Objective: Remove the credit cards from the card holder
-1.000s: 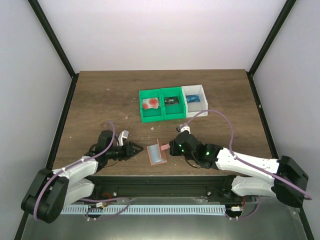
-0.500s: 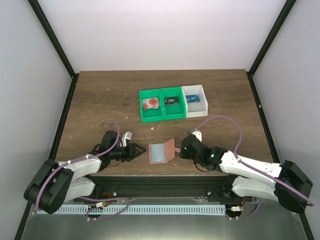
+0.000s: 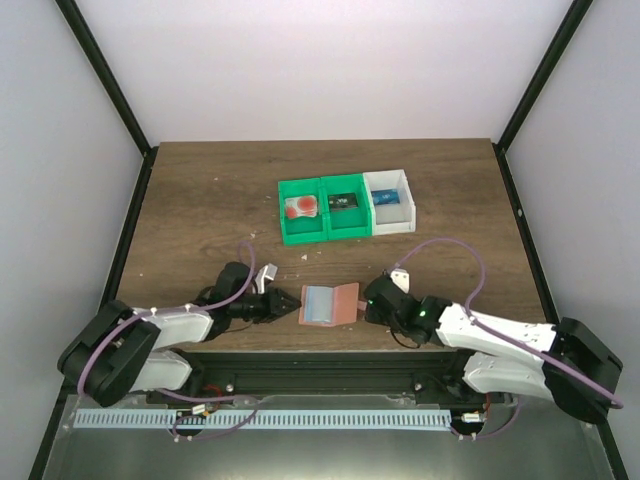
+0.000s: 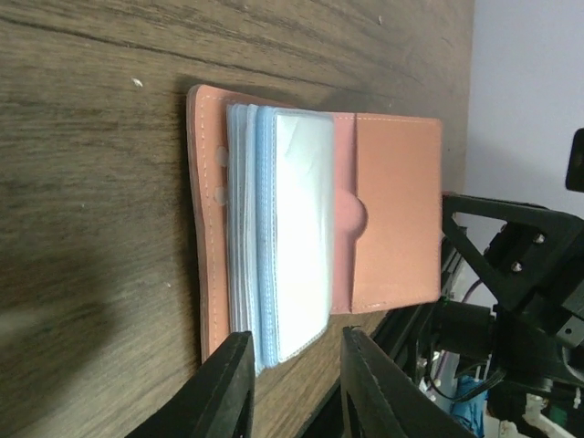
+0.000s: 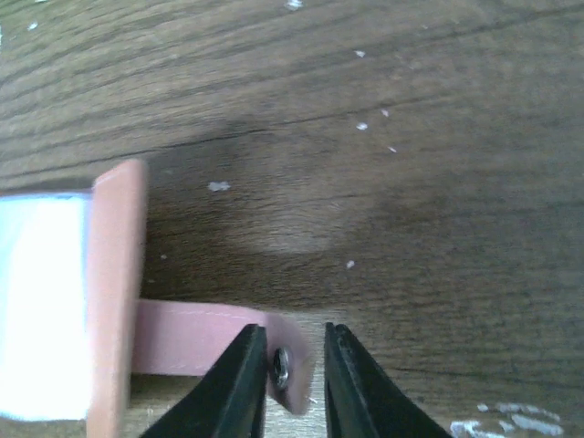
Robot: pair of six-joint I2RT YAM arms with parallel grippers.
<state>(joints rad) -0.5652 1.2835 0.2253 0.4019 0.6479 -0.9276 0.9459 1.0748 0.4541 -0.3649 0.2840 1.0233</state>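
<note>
The salmon-pink card holder (image 3: 328, 304) lies open near the table's front edge, its blue-grey and clear pocket sleeves (image 4: 292, 228) fanned up and its plain flap (image 4: 392, 210) still tilted up to the right. Whether cards sit in the sleeves I cannot tell. My left gripper (image 3: 284, 306) is at the holder's left edge, its jaws (image 4: 297, 379) apart around the near corner of the sleeves. My right gripper (image 3: 363, 300) is at the right edge, jaws (image 5: 297, 365) slightly apart, with the holder's tab (image 5: 192, 338) and its snap loose between them. One pale credit card (image 3: 300, 208) with a red blot lies in the green bin.
A green two-compartment bin (image 3: 320, 236) and a white bin (image 3: 392, 226) stand in a row behind the holder. A dark card (image 3: 343, 202) and a blue card (image 3: 386, 198) lie in them. The table's front edge runs just below both grippers.
The holder's right flap came down from upright to a slant. My right gripper followed it down and loosened on the tab. My left gripper moved right to the holder and narrowed.
</note>
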